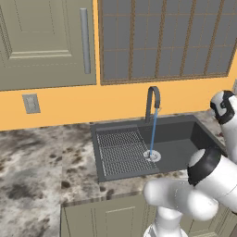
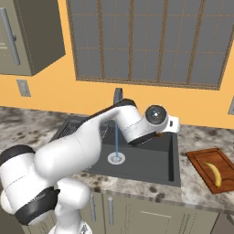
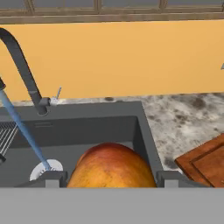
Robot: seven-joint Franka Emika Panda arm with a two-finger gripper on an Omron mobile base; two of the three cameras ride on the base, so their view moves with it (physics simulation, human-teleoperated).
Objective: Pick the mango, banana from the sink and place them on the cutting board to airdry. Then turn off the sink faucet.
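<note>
Probably wet and slippery, the round, firm mango (image 3: 111, 166) sits gripped across its middle between the pincer (image 3: 111, 178) fingers.

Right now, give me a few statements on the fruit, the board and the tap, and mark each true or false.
1. The banana lies on the cutting board. True.
2. The sink faucet is off. False: a blue stream runs to the drain.
3. The mango sits between the gripper fingers. True.
4. The mango rests on the cutting board. False: it is over the sink.
</note>
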